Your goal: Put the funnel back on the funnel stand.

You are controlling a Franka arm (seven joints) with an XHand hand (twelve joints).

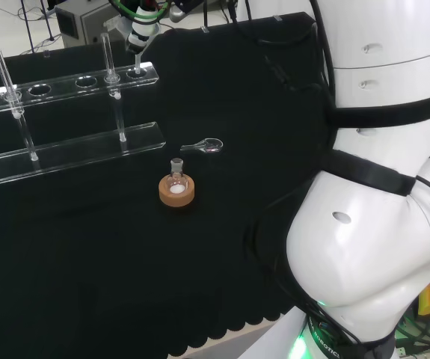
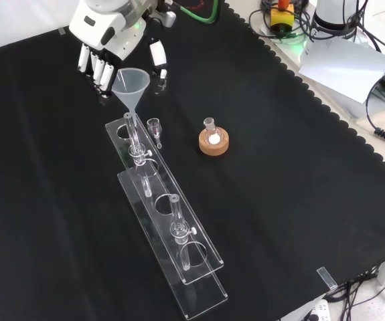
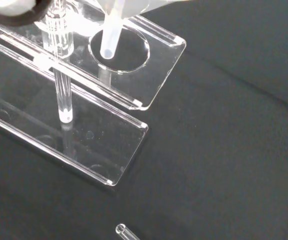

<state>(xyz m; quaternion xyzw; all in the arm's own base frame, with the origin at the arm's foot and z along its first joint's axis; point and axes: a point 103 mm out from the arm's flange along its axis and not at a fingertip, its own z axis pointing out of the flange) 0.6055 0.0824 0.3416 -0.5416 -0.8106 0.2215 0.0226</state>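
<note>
The clear funnel (image 2: 132,83) hangs with its stem (image 3: 109,40) over the end hole of the clear acrylic funnel stand (image 2: 172,234), the tip just above that hole in the wrist view. The hand (image 2: 102,47) has it from above, fingers (image 2: 97,67) and thumb closed around the cone. Nearby on the black cloth (image 2: 299,200) lie a small glass adapter (image 1: 203,146) and a small flask (image 2: 211,136) on its cork ring (image 2: 213,144).

Head view: behind arm, high, facing bench. Front view: opposite, looking down. Wrist view: close, probably over stand (image 3: 133,75) end. All share stand.
</note>
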